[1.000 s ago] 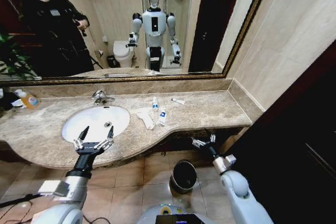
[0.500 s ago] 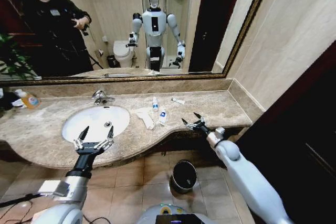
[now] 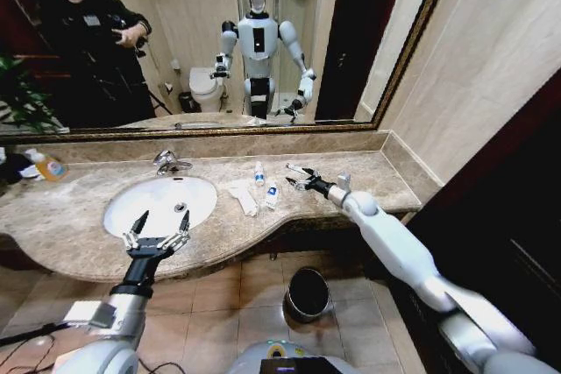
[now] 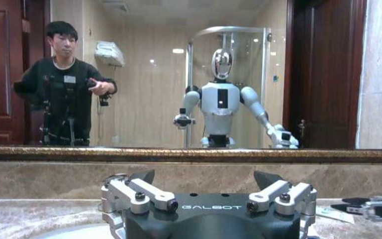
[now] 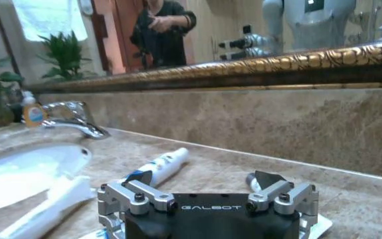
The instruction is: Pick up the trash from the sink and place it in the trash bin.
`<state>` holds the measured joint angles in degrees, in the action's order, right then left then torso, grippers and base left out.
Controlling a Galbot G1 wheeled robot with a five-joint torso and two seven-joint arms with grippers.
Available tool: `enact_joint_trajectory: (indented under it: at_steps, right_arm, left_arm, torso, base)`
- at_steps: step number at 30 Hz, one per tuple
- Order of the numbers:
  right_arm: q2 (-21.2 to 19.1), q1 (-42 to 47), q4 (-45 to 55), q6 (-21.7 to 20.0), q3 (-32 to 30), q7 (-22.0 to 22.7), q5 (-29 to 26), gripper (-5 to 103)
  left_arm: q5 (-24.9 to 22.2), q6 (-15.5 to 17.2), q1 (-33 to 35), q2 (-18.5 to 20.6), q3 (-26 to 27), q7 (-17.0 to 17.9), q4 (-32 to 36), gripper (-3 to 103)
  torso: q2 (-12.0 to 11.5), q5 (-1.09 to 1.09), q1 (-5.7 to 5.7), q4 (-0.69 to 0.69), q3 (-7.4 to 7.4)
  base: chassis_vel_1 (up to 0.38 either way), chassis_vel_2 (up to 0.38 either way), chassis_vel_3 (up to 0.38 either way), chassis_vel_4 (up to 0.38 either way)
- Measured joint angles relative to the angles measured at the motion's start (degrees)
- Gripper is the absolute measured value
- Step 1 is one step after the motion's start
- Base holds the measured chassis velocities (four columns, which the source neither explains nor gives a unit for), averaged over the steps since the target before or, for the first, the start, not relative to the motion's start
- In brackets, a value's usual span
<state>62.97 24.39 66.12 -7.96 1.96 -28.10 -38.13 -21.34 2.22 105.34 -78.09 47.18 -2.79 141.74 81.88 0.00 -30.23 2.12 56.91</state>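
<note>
The trash lies on the marble counter to the right of the sink [image 3: 131,208], not in it: crumpled white paper [image 3: 244,195], two tiny blue-labelled bottles [image 3: 259,172] [image 3: 272,194] and a white stick [image 3: 298,168]. My right gripper [image 3: 294,179] hovers open just over the counter, beside the stick and right of the bottles. Its wrist view shows one bottle [image 5: 162,165] lying ahead of the spread fingers [image 5: 140,177], with the paper [image 5: 45,206] nearer the basin [image 5: 18,172]. My left gripper [image 3: 158,236] hangs open and empty over the sink's front rim. The black trash bin [image 3: 308,293] stands on the floor below the counter.
A chrome faucet [image 3: 169,162] stands behind the basin. A white-capped orange bottle [image 3: 48,166] sits at the counter's far left. A gold-framed mirror [image 3: 219,129] runs along the back wall. The counter ends at a tiled wall [image 3: 421,177] on the right.
My right arm has moved from in front of the counter edge, forward over the counter and leftward to the litter. The left arm has stayed still.
</note>
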Motion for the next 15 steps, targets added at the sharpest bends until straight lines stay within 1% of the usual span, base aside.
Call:
enact_joint_trajectory:
  at_steps: [5,10,15]
  right_arm:
    - [2.9,-4.4,-7.0,0.7,1.0,0.0,1.6,100]
    - [4.6,-7.0,-11.2,1.3,2.0,0.5,3.0,100]
    - [6.3,-10.3,-17.1,2.6,2.4,0.6,5.6,100]
  left_arm:
    - [0.0,0.0,0.0,0.0,0.0,0.0,0.0,100]
    - [0.0,0.0,0.0,0.0,0.0,0.0,0.0,100]
    - [0.0,0.0,0.0,0.0,0.0,0.0,0.0,100]
  torso:
    - [0.0,-0.01,0.0,-0.01,0.0]
    - [0.0,0.0,0.0,-0.01,0.0]
    - [0.0,-0.01,0.0,0.0,-0.01]
  base:
    - [0.0,0.0,0.0,0.0]
    - [0.0,0.0,0.0,0.0]
    - [0.0,0.0,0.0,0.0]
